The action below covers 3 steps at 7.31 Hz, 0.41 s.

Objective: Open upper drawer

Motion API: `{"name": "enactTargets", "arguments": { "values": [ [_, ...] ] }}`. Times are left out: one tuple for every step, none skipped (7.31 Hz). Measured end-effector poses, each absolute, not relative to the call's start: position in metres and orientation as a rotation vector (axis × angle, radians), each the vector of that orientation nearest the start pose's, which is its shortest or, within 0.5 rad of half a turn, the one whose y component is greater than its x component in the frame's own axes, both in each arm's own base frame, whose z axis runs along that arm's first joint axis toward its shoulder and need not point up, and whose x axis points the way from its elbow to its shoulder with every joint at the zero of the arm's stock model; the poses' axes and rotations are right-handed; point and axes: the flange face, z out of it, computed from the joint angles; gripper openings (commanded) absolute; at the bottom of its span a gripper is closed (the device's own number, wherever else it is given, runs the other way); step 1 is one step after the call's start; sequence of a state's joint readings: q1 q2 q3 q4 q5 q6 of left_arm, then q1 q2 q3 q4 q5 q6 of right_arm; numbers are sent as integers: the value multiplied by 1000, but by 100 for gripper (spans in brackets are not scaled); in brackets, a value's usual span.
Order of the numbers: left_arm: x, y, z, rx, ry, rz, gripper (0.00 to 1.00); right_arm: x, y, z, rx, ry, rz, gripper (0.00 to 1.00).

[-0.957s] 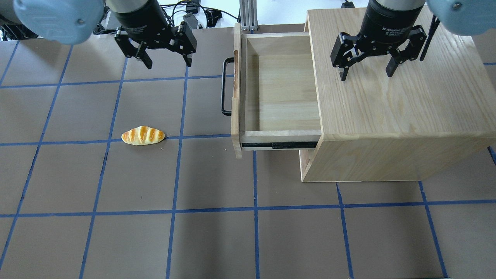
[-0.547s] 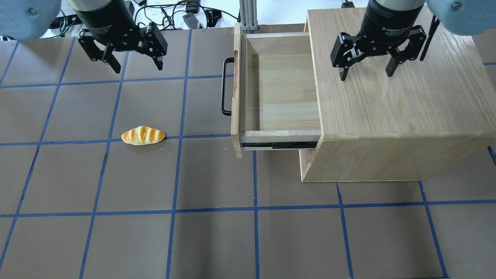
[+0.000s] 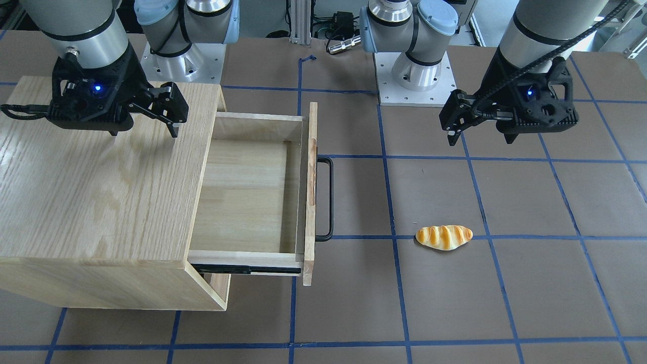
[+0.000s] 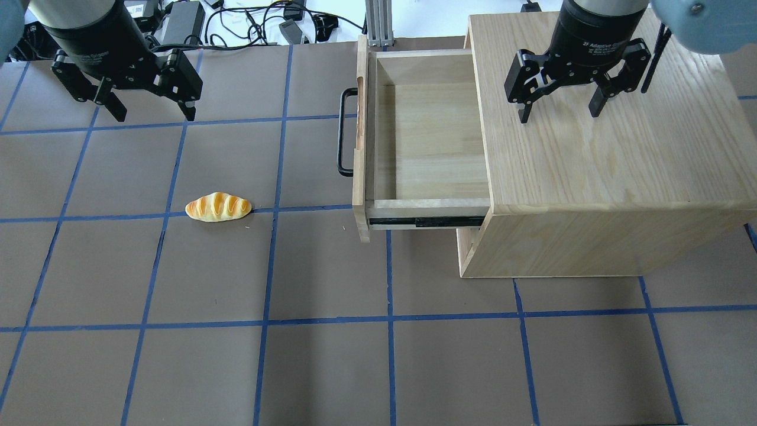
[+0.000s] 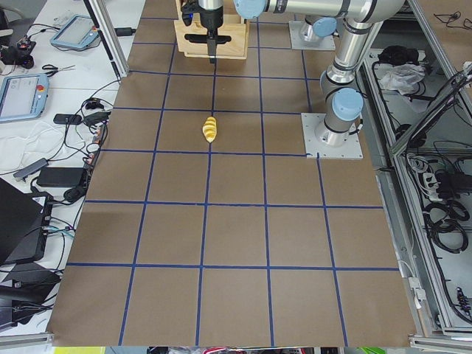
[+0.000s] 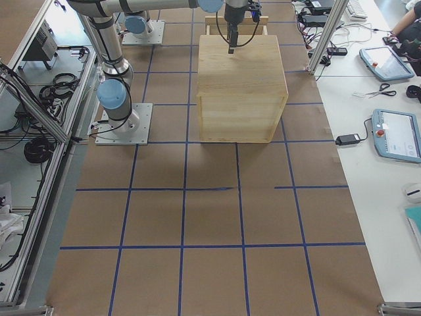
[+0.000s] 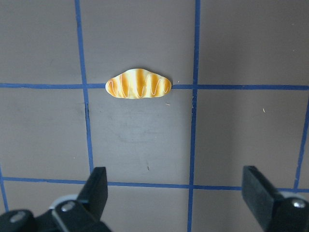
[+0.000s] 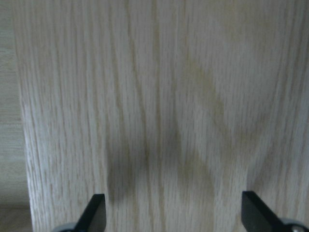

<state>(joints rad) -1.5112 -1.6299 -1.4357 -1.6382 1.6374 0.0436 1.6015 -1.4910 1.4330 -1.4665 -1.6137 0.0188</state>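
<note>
The upper drawer (image 4: 432,142) is pulled far out of the oak cabinet (image 4: 609,154) toward the table's middle, and its inside is empty. Its black bar handle (image 4: 342,133) faces left with nothing on it. The drawer (image 3: 242,197) and handle (image 3: 329,197) also show in the front-facing view. My left gripper (image 4: 152,113) is open and empty, above the table far to the left of the handle. It also shows in the front-facing view (image 3: 480,137) and the left wrist view (image 7: 176,193). My right gripper (image 4: 559,114) is open and empty, above the cabinet's top (image 8: 159,96).
A toy bread loaf (image 4: 218,207) lies on the brown mat left of the drawer, below my left gripper's camera (image 7: 139,86). Blue tape lines grid the mat. Cables and power bricks (image 4: 177,15) lie past the table's back edge.
My left gripper has moved left, away from the drawer handle, still open. The right gripper, the drawer and the bread have not moved.
</note>
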Motion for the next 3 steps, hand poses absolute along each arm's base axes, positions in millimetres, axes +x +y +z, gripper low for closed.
{"name": "enactTargets", "arguments": {
  "values": [
    [-99,-519,519,-24,3103,-10,100,145,-516,505,-20,3185,72,100],
    [-101,-513,520,-23,3119,-10,100,145,-516,505,-20,3185,72,100],
    [-103,-509,519,-20,3126,-7,100,145,-516,505,-20,3185,72,100]
  ]
}}
